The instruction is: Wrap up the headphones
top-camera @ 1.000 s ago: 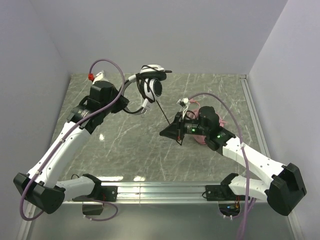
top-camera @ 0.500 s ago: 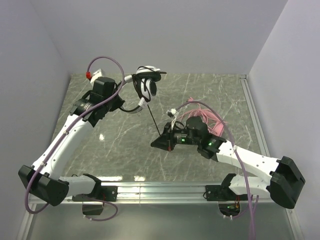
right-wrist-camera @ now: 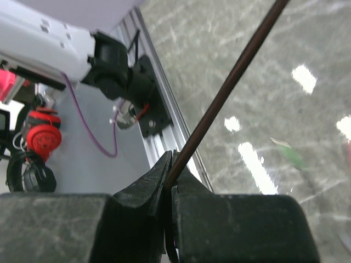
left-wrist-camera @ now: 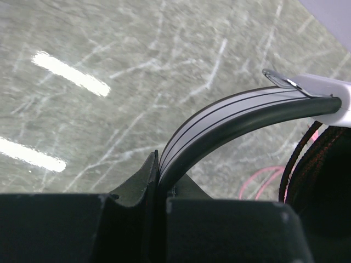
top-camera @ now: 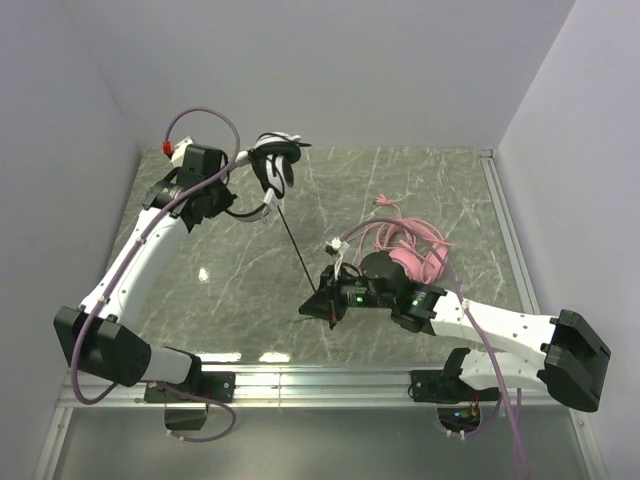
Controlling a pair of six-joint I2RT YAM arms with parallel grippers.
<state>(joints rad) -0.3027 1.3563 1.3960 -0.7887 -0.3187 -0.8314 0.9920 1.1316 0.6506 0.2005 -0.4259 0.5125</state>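
My left gripper (top-camera: 252,163) is shut on the headband of the black-and-white headphones (top-camera: 277,166) and holds them above the far left of the table. The band (left-wrist-camera: 230,118) shows pinched between the jaws in the left wrist view. Its black cable (top-camera: 296,244) runs taut down to my right gripper (top-camera: 322,305), which is shut on it near the table's middle front. The cable (right-wrist-camera: 230,87) shows in the right wrist view. The pink headphones (top-camera: 410,262) and their pink cable (top-camera: 405,228) lie loose on the table behind my right wrist.
The marble table (top-camera: 230,290) ends in a metal rail (top-camera: 320,382) at the near edge. Grey walls close in the left, back and right. A red item (right-wrist-camera: 43,134) and black items lie off the table in the right wrist view.
My left gripper has carried the black-and-white headphones to the left and back. My right gripper has slid down and left along the black cable, uncovering the pink headphones.
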